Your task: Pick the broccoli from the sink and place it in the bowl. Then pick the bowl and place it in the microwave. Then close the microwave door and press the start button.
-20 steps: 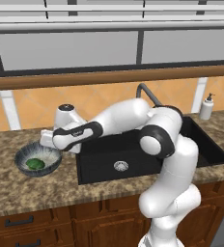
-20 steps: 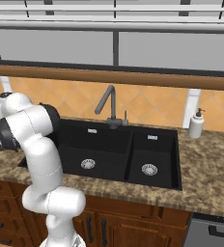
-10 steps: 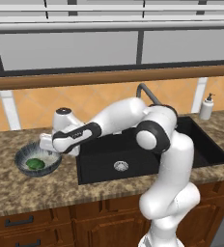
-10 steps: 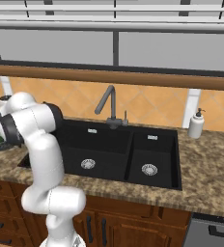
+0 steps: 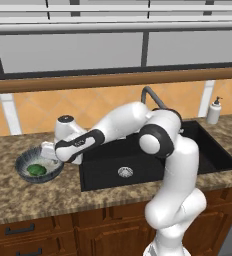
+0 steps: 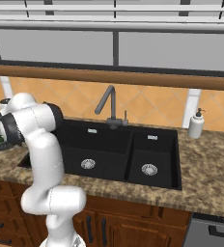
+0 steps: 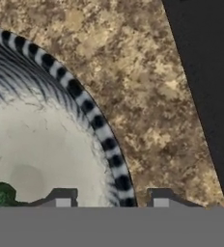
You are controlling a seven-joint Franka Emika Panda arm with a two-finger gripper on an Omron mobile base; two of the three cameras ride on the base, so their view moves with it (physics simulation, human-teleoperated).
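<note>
Reaching low leftward over counter (image 5: 18, 195), jaws straddling bowl (image 5: 24, 161) rim, grip unclear

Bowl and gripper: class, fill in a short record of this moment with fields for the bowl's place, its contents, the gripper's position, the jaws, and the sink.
bowl place: bowl on the counter, left of the sink
contents: broccoli inside
gripper position: gripper at the bowl's sink-side rim, one finger inside, one outside
jaws: straddling the rim; contact unclear
sink: black basins, faucet behind
</note>
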